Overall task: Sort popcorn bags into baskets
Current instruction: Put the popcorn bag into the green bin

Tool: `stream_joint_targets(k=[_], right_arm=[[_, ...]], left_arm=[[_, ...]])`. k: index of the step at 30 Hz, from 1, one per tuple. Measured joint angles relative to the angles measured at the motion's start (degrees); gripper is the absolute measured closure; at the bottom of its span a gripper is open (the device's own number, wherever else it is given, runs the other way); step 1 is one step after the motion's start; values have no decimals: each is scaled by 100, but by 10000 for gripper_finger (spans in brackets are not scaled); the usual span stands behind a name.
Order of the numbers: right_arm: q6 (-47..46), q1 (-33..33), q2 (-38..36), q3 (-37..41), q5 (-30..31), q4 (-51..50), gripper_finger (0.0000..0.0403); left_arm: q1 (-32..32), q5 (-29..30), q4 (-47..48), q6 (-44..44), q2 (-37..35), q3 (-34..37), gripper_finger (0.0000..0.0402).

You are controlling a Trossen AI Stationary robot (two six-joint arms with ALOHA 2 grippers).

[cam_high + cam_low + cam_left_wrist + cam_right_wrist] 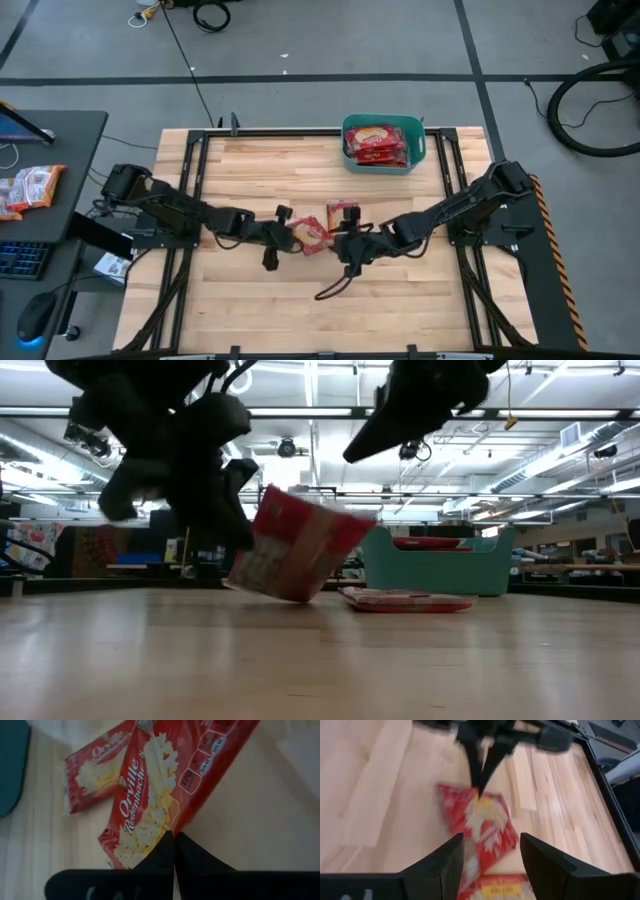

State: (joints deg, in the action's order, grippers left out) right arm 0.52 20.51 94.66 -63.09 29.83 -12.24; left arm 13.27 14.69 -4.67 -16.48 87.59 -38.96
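Observation:
My left gripper (292,234) is shut on a red popcorn bag (312,233), which stands tilted near the table's middle (300,545). A second popcorn bag (342,213) lies flat on the wood just beyond it (405,600). The teal basket (383,143) stands at the far edge, right of centre, with red bags inside. My right gripper (490,865) is open with nothing between its fingers. It hovers just right of the held bag (480,820) and points at it. My left gripper pinches the bag's edge (172,827) between its two shut fingers (160,852). It comes slanting down from the table's left. The bag is raised and tilted, its printed face toward the wrist camera. I cannot tell whether its lower edge (290,596) touches the table.
A dark frame (195,190) runs around the wooden table top. A black cable (330,290) trails from the right gripper toward the near edge. Bare wood lies near and to the left. A side desk (40,190) with packets stands off the table's left.

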Motion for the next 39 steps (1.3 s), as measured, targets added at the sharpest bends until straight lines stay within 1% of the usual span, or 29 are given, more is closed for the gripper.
stream_joint_targets(k=[5,12,21,25,31,35,39], right_arm=[[179,23,100,6,30,64,204],[402,23,92,-3,-115,425,204],[458,23,91,-2,-112,319,209],[460,20,91,-2,-112,255,238],[406,11,91,-2,-123,147,312],[397,12,91,-2,-142,126,352],[396,10,91,-2,-148,106,369]], left_arm=[[-286,-525,-8,685,-335,-2,397],[-598,-1181,-163,1291,-417,-3,397],[-646,-1705,-914,1439,-413,-4,397],[-646,-1754,-1043,1433,-413,-4,397],[-646,-1763,-1054,1430,-413,-4,394],[-646,-1750,-1055,1430,-413,-4,369],[-646,-1730,-1057,1433,-413,-4,334]])
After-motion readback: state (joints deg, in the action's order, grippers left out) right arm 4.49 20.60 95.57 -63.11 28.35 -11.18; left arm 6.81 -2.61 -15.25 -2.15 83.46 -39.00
